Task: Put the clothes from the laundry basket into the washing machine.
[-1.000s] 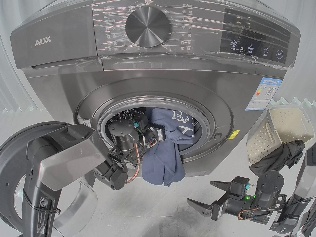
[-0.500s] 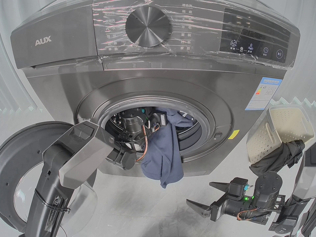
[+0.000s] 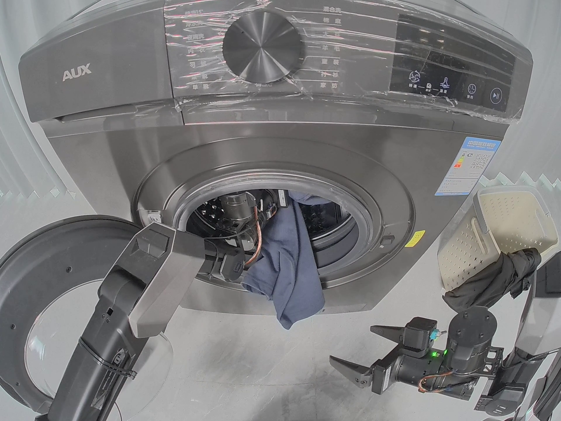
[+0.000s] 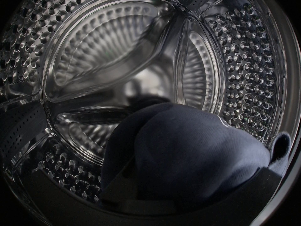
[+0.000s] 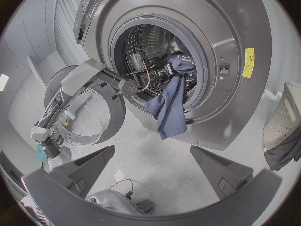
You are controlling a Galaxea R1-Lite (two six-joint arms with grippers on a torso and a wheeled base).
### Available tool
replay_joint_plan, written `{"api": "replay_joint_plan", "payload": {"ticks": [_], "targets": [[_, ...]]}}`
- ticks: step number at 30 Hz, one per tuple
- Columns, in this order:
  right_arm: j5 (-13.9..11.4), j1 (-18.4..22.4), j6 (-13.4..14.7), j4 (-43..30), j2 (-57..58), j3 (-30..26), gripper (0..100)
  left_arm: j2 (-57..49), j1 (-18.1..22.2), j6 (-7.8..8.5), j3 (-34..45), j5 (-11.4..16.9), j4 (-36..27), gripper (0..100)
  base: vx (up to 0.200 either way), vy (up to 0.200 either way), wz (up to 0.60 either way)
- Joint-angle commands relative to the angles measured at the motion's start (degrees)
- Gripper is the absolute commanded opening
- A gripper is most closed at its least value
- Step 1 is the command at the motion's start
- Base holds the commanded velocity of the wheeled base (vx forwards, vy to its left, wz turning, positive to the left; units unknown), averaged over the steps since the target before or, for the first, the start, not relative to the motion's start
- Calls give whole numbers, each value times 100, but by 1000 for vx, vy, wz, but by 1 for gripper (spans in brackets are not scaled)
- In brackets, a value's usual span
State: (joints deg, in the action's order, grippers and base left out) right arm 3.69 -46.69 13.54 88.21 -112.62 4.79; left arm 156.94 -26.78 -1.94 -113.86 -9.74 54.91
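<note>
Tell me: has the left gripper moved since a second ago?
Yes. The left gripper has gone deeper into the drum, farther past the door ring, taking the top of the shirt in with it.

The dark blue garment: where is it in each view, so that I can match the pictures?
Head view: the dark blue garment hangs out of the perforated drum, below centre.
Left wrist view: its bunched end is inside the drum, near the camera.
Right wrist view: it hangs out of the drum.
Shared landmark: the drum's perforated wall.
</note>
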Motion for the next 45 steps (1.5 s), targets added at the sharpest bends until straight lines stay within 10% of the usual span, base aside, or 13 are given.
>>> {"api": "replay_joint_plan", "payload": {"ticks": [1,6,11,25,44,45], "targets": [[0,2,-1,3,-32,13,100,-6,33,-43,-73,-19,-33,100,0,0,0],[0,-16,8,12,-120,39,100,-744,-11,-246,593,-28,-305,100,0,0,0],[-9,-7,-1,3,-111,57,100,-2097,-134,-527,2351,649,-1026,100,0,0,0],[0,-33,8,3,-94,66,100,-2282,-468,-404,3959,1132,-1298,100,0,0,0],[9,-209,8,3,-67,110,100,-1517,-600,-87,3669,1141,-1158,100,0,0,0],[9,-209,8,3,-59,110,100,-1500,-591,-87,3634,1132,-1149,0,0,0,0]]}}
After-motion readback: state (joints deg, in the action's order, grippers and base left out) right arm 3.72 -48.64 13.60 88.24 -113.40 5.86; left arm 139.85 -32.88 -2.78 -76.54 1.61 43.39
